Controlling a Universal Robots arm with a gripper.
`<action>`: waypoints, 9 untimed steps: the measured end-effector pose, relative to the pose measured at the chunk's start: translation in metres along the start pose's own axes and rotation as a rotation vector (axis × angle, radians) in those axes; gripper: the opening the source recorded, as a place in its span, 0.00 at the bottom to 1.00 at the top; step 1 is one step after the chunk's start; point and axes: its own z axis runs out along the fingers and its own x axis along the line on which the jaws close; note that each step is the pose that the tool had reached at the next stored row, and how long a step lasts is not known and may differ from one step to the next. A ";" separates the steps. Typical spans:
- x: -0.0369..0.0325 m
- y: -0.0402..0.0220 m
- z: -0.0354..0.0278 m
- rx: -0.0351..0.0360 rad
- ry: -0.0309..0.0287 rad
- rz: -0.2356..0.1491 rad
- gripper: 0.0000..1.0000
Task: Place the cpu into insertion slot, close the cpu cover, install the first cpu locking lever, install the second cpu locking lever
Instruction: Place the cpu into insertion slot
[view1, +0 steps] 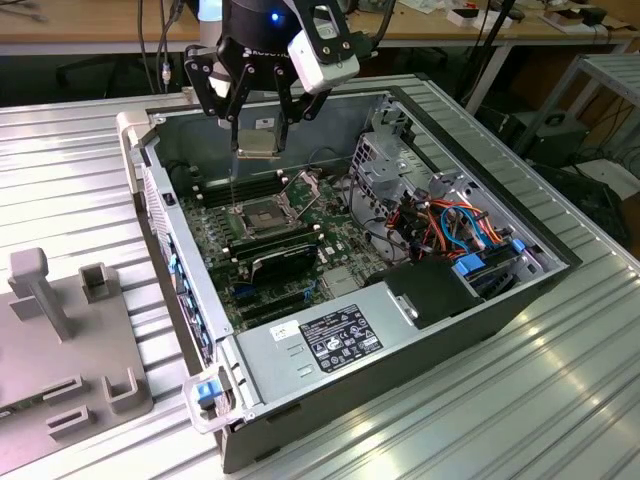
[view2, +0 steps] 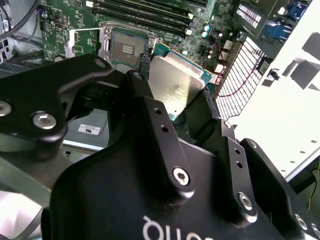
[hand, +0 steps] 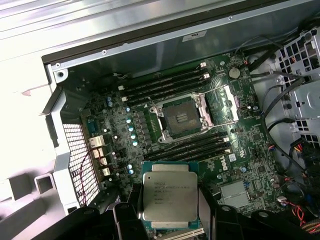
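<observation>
My gripper (view1: 258, 128) hangs above the open computer case, shut on the cpu (view1: 258, 141), a flat square chip with a dull silver top. In both wrist views the cpu (hand: 169, 195) (view2: 175, 82) sits level between the black fingers (view2: 145, 102). Below it, on the green board, the insertion slot (view1: 262, 213) (hand: 181, 116) (view2: 127, 48) lies open with its dark square bare. The cpu cover (hand: 227, 102) (view2: 82, 42), a thin silvery frame, stands swung up off one side of the slot. The chip is well above the slot and touches nothing else.
Long black memory slots (hand: 165, 82) flank the slot on two sides. A black card (view1: 285, 255) and the grey power supply (view1: 335, 335) lie nearer the front. Coloured cables (view1: 455, 225) and a drive cage (view1: 385, 160) fill the exterior view's right. A grey fixture (view1: 60, 330) stands outside the case.
</observation>
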 end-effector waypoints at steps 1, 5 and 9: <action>0.0000 0.0000 0.0000 0.0000 0.0000 0.000 0.54; 0.0000 0.0000 0.0000 0.0000 0.0000 0.000 0.54; 0.0000 0.0000 0.0000 0.0001 -0.0002 0.003 0.54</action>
